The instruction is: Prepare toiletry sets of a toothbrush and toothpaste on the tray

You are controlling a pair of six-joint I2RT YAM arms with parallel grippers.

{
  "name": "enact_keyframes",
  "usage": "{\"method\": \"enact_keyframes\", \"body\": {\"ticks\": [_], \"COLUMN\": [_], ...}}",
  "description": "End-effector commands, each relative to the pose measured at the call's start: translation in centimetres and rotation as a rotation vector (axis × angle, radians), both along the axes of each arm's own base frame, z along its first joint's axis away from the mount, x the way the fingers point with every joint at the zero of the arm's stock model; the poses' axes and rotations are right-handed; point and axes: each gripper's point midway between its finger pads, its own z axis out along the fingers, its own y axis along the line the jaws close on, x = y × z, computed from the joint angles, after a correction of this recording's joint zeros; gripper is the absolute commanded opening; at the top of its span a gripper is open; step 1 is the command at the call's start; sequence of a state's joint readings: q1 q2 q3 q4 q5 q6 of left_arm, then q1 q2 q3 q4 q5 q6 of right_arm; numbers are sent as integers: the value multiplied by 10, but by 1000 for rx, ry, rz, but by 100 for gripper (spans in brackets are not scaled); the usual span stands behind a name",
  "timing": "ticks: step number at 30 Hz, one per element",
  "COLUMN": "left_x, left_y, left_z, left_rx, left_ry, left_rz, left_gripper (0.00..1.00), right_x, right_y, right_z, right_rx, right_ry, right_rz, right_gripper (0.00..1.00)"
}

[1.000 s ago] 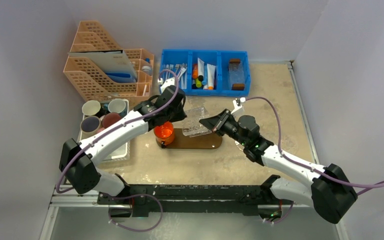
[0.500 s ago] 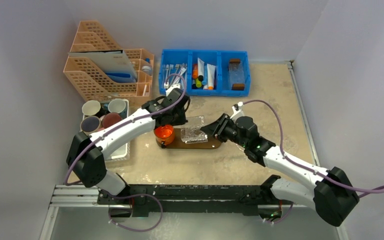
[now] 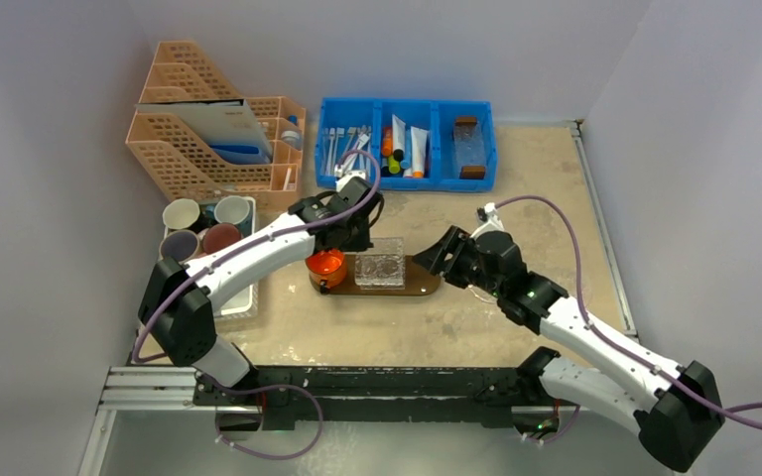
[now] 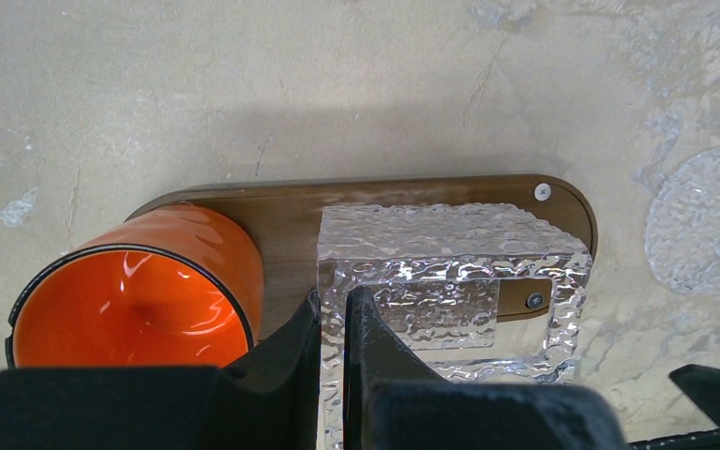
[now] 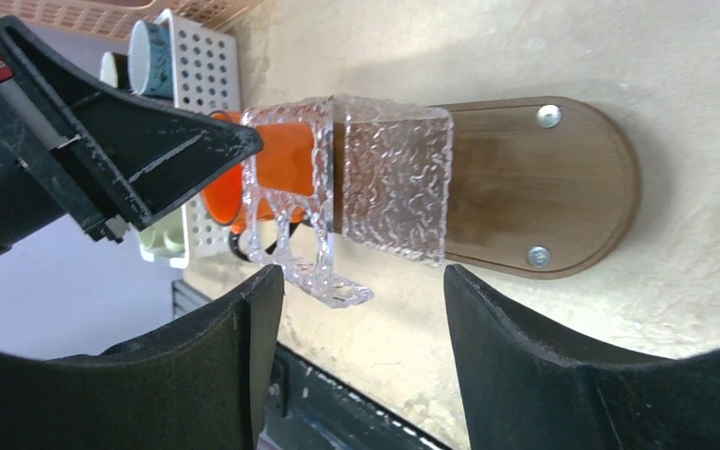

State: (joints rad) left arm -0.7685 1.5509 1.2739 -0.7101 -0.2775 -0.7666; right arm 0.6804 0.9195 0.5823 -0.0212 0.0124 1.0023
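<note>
While the left gripper (image 4: 333,307) clamps the clear box (image 4: 450,248) on the tray (image 4: 291,211), the right gripper (image 5: 364,277) gapes released.

1. Here's the tray (image 3: 425,282), mid-table, lying lengthwise from left to right, just beyond both arms.
2. On it, the cup (image 3: 325,264) stands at the left end, and the holder (image 3: 379,270) stands just beside it, on the tray's middle.
3. Off the tray's right end, a disc (image 4: 703,220) lies flat on the table (image 3: 516,188).
4. Along the back edge is a three-compartment bin (image 3: 407,183): toothbrushes (image 3: 342,144) in its left compartment, tubes (image 3: 407,144) in the middle, a small case (image 3: 467,147) in the right.
5. Left of the bin stand the file racks (image 3: 198,149).
6. Nearer than the racks and left of the tray, a basket (image 3: 233,302) holds four mugs (image 3: 181,214).
</note>
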Motion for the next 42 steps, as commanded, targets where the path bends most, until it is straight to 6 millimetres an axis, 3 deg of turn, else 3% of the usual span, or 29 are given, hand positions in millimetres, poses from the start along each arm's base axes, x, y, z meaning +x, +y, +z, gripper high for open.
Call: {"method": "enact_keyframes", "body": {"ticks": [1,19,42], "left_x": [10,6,3], "left_y": [-7,3,5], "left_z": [19,14,-5], "left_rx": [27,99,104], "left_ry": [-76,-75,-22], "left_rz": [-24,-23,13], "left_gripper": [0,0,0], "right_x": [4,2,0], "right_y": [-20,-44,-46], "right_z": [1,-1,-1], "right_rx": [-105,-193,-191], "right_ry": [-37,-68,-77], "right_rz": [-51,-106,-106], "right_gripper": [67,77,78]}}
